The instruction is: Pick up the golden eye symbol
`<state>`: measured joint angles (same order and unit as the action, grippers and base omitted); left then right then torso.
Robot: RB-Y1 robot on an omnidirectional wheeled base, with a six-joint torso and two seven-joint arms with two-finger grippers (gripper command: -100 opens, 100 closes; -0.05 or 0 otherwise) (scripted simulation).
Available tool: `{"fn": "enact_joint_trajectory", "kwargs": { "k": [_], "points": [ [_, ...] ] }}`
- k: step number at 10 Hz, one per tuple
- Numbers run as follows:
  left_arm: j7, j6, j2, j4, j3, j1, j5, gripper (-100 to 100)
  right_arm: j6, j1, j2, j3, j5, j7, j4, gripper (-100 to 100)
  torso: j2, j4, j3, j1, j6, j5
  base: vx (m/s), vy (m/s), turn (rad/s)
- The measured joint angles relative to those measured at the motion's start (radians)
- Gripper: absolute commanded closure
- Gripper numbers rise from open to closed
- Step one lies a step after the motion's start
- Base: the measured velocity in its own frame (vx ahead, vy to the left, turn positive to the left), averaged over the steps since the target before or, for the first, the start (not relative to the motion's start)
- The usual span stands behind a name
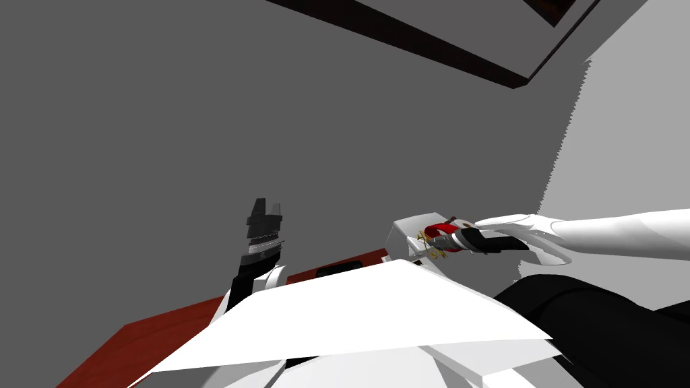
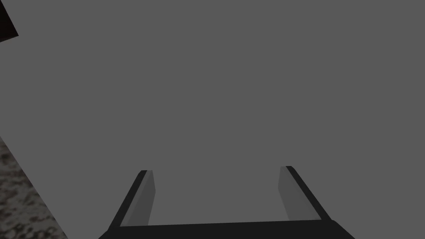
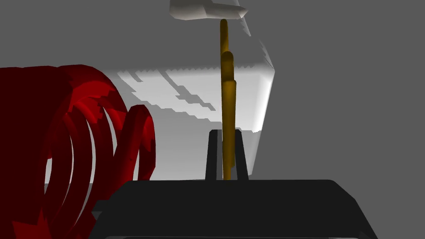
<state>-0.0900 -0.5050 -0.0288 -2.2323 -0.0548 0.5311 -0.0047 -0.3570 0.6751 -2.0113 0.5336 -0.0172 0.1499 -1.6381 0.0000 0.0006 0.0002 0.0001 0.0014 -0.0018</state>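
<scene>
Right hand (image 3: 225,132) on slim golden symbol (image 3: 228,95)

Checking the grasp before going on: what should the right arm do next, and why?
Probably a small, slow lift. The right gripper is shut on the thin gold symbol, with the red coil close beside it and a white block behind; lifting would test the hold and clear both.

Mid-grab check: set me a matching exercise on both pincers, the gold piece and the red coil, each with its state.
1 left pincer
2 right pincer
3 golden symbol
4 red coil

A beside the held piece, ungripped
B open, holding nothing
C shut on something thin
D pinched between two fingers

Pairs: 1-B, 2-C, 3-D, 4-A
</scene>
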Motion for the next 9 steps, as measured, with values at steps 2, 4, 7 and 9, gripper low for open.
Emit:
{"fn": "enact_joint_trajectory", "kwargs": {
  "k": [2,4,7,9],
  "points": [
    [0.0,0.0,0.0,0.0,0.0,0.0,0.0,0,0.002,0.0,0.0,0.0,0.0,0.0,0.001,100,0.0,0.0,0.0,-0.002,0.0,-0.001,0.0,0.0,0.0],
    [0.0,0.0,0.0,0.0,0.0,0.0,0.0,0,0.001,0.0,0.0,0.0,0.0,0.0,0.0,100,0.0,0.0,0.0,-0.002,0.0,-0.001,-0.013,-0.004,-0.053],
    [0.0,0.0,0.0,0.0,0.0,0.0,0.0,0,-0.016,-0.01,-0.052,-0.007,0.017,0.017,-0.022,100,0.002,0.0,0.001,-0.001,0.001,0.0,-0.039,-0.009,-0.058],
    [0.0,0.0,0.0,0.0,0.0,0.0,0.0,0,-0.025,-0.012,-0.07,-0.01,0.024,0.021,-0.025,0,0.001,0.0,0.0,-0.001,0.001,0.0,-0.007,-0.001,-0.004]
  ]
}}
